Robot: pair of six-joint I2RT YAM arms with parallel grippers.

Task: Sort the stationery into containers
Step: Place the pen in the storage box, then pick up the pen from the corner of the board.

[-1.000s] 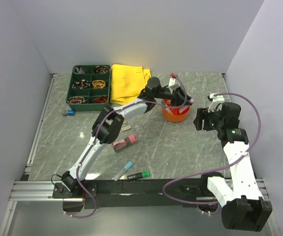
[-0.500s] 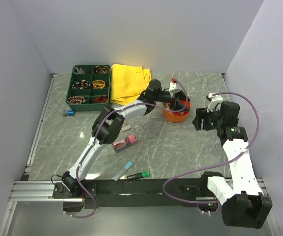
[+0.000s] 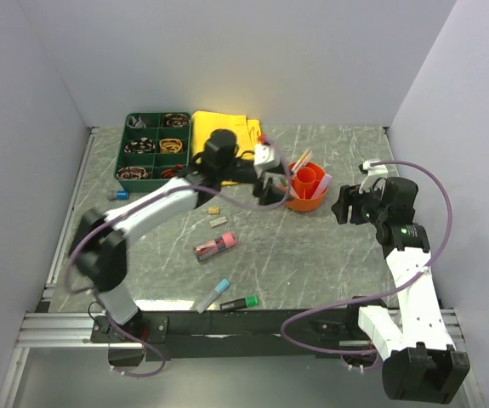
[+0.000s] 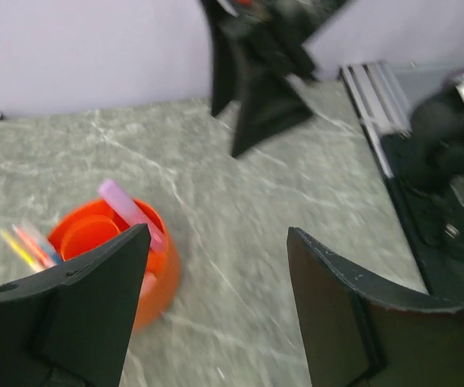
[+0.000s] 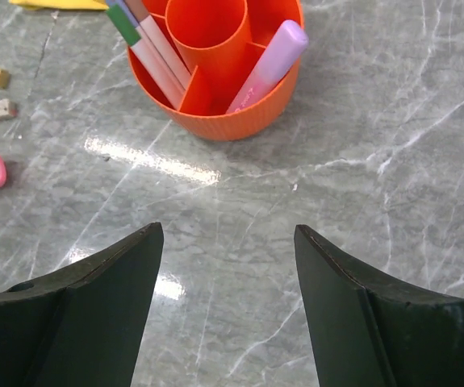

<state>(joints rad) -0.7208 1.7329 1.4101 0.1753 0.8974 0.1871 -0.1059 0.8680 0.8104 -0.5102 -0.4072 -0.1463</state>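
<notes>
1. From above, the left fingers (image 3: 271, 185) hang just beside the orange pot (image 3: 306, 194), on its left. They stand apart, with nothing between them.
2. The right fingers (image 3: 344, 206) hover near the pot's other side, also apart and empty. We judge they wait there so the two arms do not collide.
3. The pot's dividers prop a lilac highlighter (image 5: 268, 68) in one section and several slim pens (image 5: 147, 44) in another, all leaning outward.
4. Loose on the bench (image 3: 312, 255) lie a pink marker bundle (image 3: 216, 246), a blue-capped pen (image 3: 213, 295), a green marker (image 3: 240, 303) and two small erasers (image 3: 217, 216).
5. The green tray (image 3: 156, 144) sits at the far left beside a yellow cloth (image 3: 223, 140). Its compartments hold small coiled bits.
6. We judge the sorting partly done, since these loose pieces are well apart from the pot.
</notes>
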